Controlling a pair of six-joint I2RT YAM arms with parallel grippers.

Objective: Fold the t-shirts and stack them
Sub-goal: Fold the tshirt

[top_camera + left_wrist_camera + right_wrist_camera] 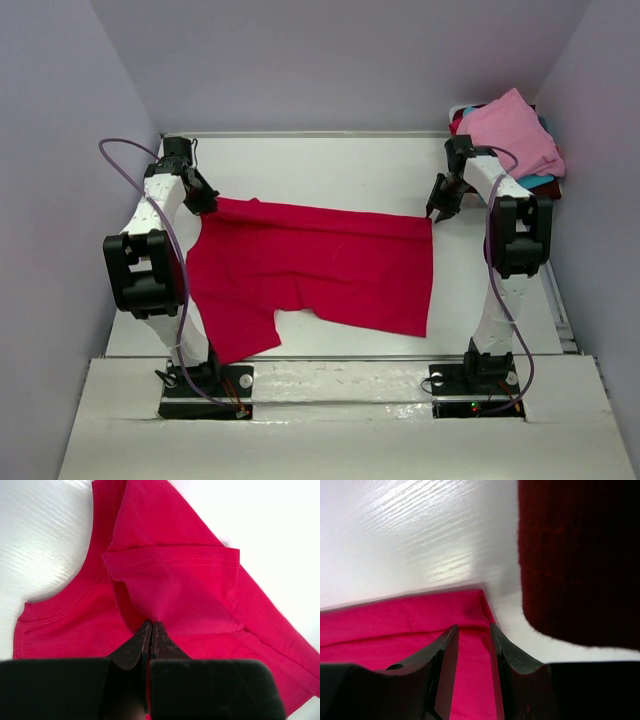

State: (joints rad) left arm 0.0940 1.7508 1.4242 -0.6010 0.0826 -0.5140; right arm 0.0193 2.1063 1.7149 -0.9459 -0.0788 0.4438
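Watching from my station, I am seeing the crimson t-shirt (320,265) lying spread on the white table (330,165), stretching from one claw across to the other. The left claw (151,625) is pinching the cloth with its jaws pressed together, and the fabric is bunching into a small peak right at its tips. Just ahead of that claw a short sleeve (172,562) is lying folded over the body of the shirt, its stitched hem showing as a double seam. The curved neckline (65,605) is sweeping off to the claw's left. The cloth is plain, bright and soft, creasing gently around the pinch. The right claw (472,626) is sitting over the opposite far corner of the shirt with its jaws standing apart. Flat red cloth is showing through the gap, and the corner of the hem is curling up just beyond the tips. I cannot tell whether those tips are touching the fabric. To that claw's right a dark maroon t-shirt (580,555) is hanging into view. Behind and to the right of it, a pink t-shirt (515,135) is topping a pile, with a teal t-shirt (537,182) peeking out underneath.
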